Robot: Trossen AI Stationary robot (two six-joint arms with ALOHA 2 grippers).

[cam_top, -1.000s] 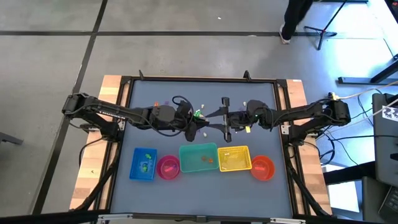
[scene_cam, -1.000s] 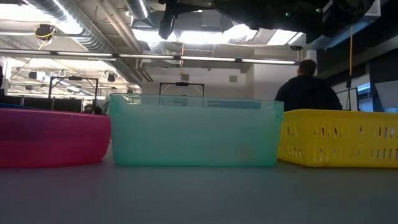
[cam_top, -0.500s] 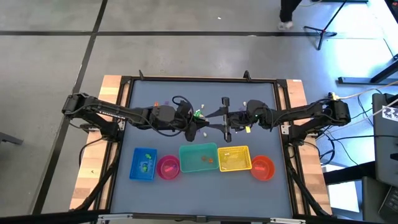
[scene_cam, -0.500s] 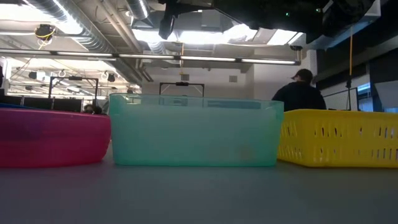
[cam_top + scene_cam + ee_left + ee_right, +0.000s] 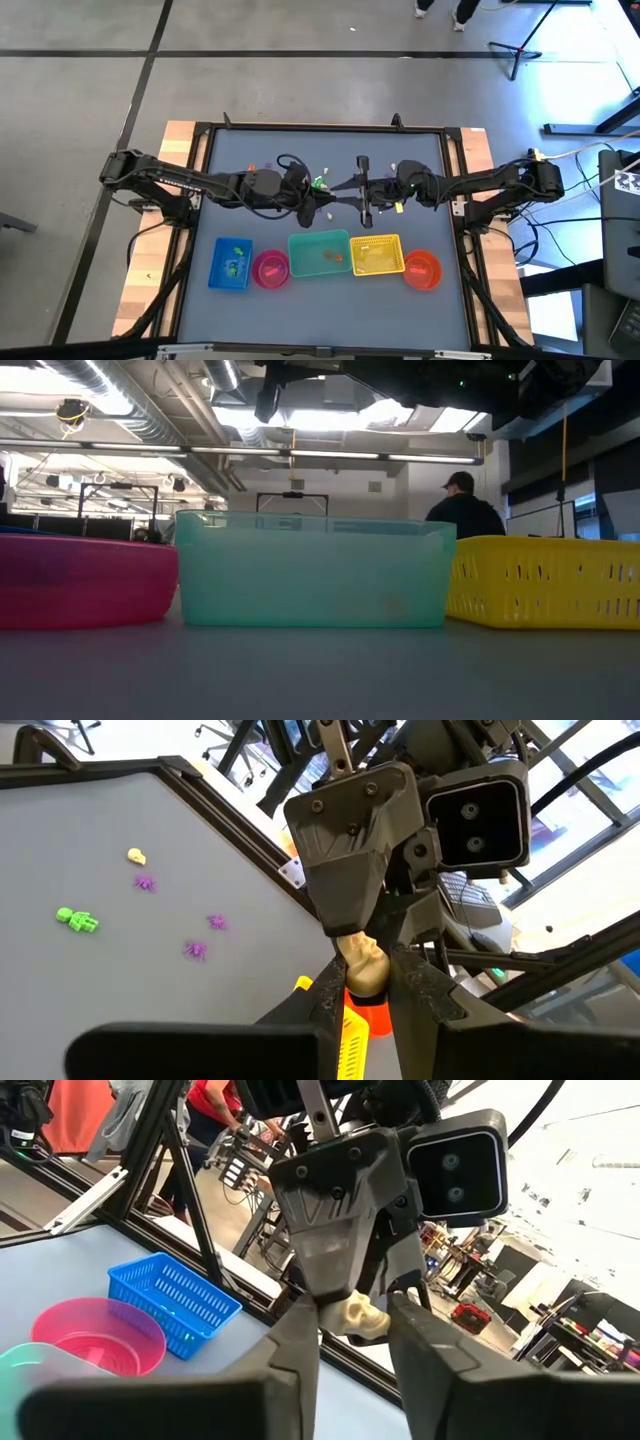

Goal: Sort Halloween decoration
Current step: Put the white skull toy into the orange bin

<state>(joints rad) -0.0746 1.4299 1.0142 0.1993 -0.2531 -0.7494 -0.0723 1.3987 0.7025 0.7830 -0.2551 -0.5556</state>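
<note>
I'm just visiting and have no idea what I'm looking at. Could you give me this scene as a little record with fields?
Left claw: closed on a cream trinket, mid-table
Right claw: facing it, fingers either side of the same trinket, not yet gripping
Containers: blue basket, pink bowl, teal bin, yellow basket, orange bowl, in a row
Loose on table: green trinket, purple trinkets
Background: a person

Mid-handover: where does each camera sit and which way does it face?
High: overhead, straight down on table, left arm, right arm.
Low: table height, facing teal bin and room; arms overhead.
Left wrist: past left pincer gripping cream trinket, toward right pincer.
Right wrist: past its open fingers, toward left pincer.
Shared: both wrists show the trinket.
</note>
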